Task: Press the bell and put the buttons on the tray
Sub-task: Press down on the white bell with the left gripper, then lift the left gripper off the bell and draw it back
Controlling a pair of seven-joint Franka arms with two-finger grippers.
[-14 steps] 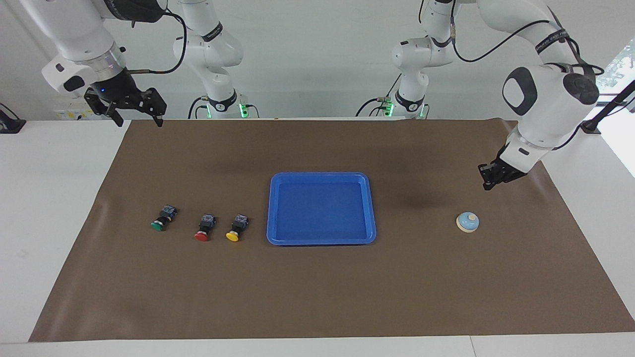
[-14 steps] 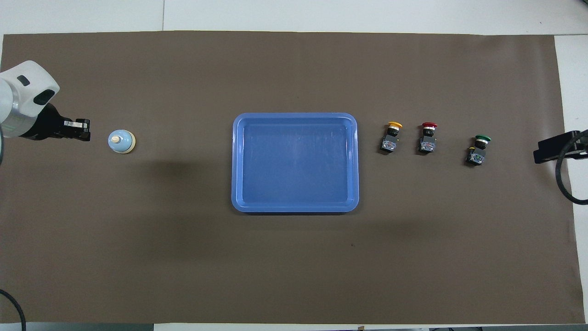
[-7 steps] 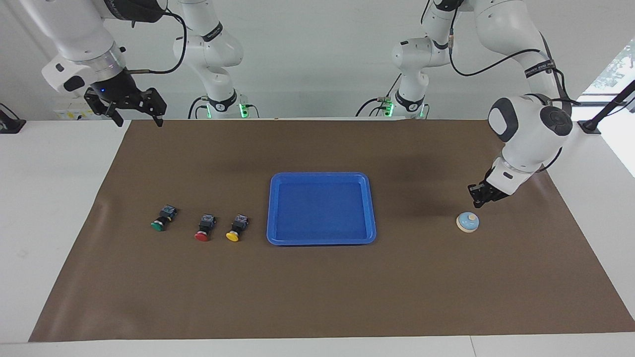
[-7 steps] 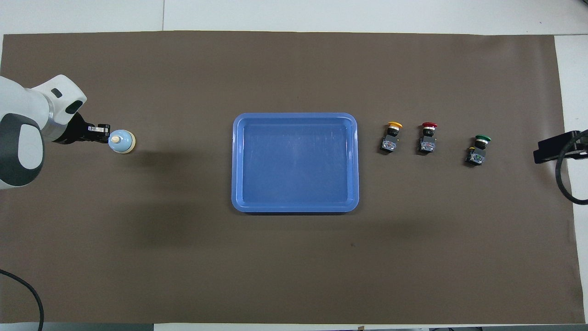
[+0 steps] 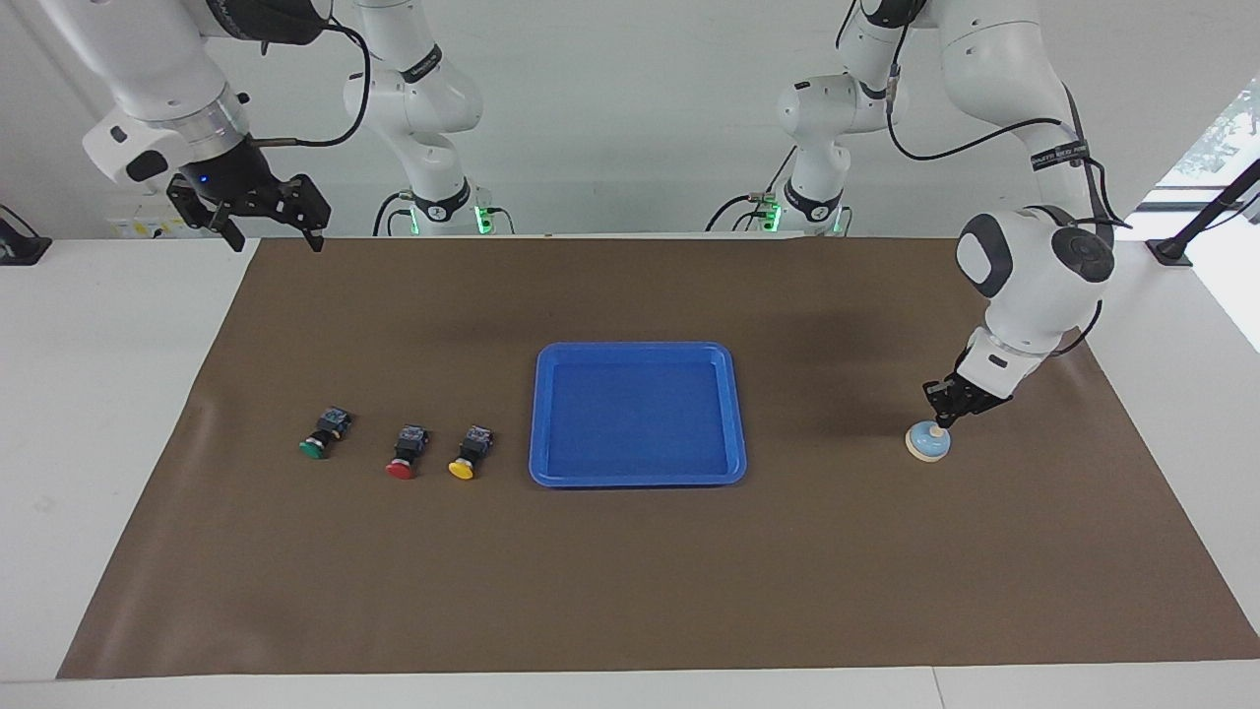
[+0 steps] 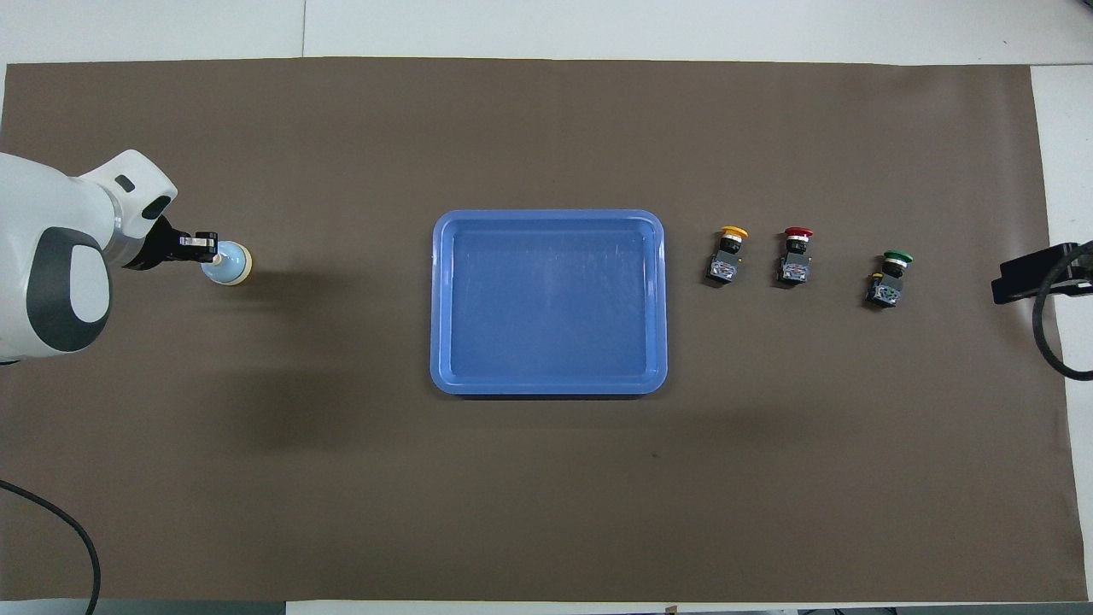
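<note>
Open mat (image 5: 630,581) surrounds tray (image 5: 638,479); buttons (image 5: 406,451) sit closely spaced

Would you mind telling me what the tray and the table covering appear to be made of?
The tray looks like moulded plastic: uniform bright blue, rounded corners, a soft sheen on its floor. The table covering seems to be a thin matte brown sheet, perhaps paper or vinyl: it lies flat with faint ripples near one edge and no glare.

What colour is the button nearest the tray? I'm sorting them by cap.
Yellow cap, black body; clearest in the facing view.
</note>
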